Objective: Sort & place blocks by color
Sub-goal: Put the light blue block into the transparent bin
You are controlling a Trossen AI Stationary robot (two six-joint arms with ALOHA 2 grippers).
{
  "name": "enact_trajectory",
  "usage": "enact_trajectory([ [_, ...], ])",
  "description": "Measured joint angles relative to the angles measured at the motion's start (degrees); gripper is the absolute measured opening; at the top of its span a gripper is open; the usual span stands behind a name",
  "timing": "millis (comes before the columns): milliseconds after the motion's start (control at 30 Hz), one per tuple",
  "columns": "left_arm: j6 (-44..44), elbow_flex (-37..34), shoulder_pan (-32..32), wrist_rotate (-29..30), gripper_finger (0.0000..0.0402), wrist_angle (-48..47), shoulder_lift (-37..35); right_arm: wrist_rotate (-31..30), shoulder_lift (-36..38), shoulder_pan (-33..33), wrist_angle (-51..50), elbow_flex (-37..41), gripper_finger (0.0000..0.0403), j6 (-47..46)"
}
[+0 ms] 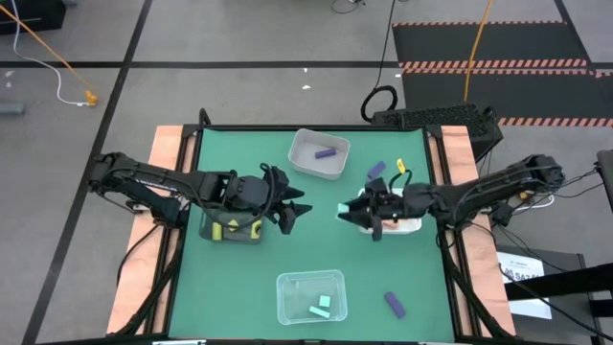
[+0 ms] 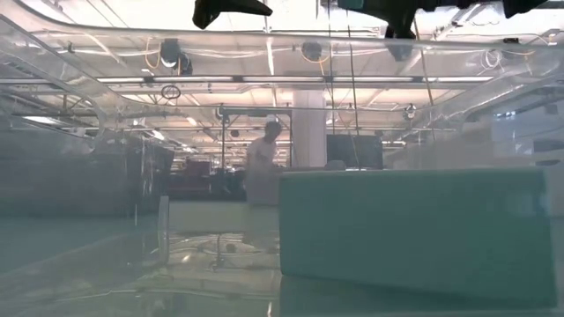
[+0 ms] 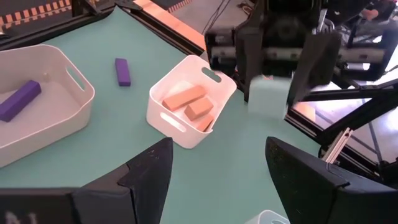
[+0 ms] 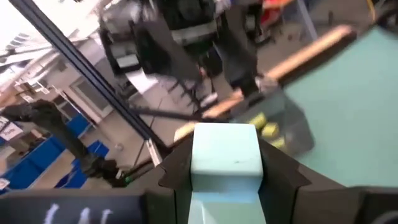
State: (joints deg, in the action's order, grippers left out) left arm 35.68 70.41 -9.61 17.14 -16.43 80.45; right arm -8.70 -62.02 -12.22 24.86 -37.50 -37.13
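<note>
Right gripper [image 1: 347, 211] hides much of the white tray [image 1: 407, 226]; mint-green block [image 4: 224, 163] cut off by the picture's edge

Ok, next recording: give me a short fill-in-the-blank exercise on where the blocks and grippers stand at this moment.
1. The right gripper is shut on a ____ block.
2. The small white plastic tray holds blocks coloured ____.
3. The grey rectangular tray holds one ____ bar.
4. The left gripper stands ____, holding nothing.

Missing words: mint-green; salmon-pink; purple; open
</note>
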Motion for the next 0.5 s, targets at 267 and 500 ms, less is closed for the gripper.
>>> enact_trajectory([
  [267,1.54,-0.02,0.00,-0.08,0.0255,-0.61,0.01,-5.04,-7.93,-7.03,3.43,-0.02,0.0120,-9.84],
  [500,7.59,-0.02,-1.78,-0.67,0.0255,-3.77,0.01,-6.56,-18.47,-13.73,12.59,-0.04,0.0120,-19.73],
])
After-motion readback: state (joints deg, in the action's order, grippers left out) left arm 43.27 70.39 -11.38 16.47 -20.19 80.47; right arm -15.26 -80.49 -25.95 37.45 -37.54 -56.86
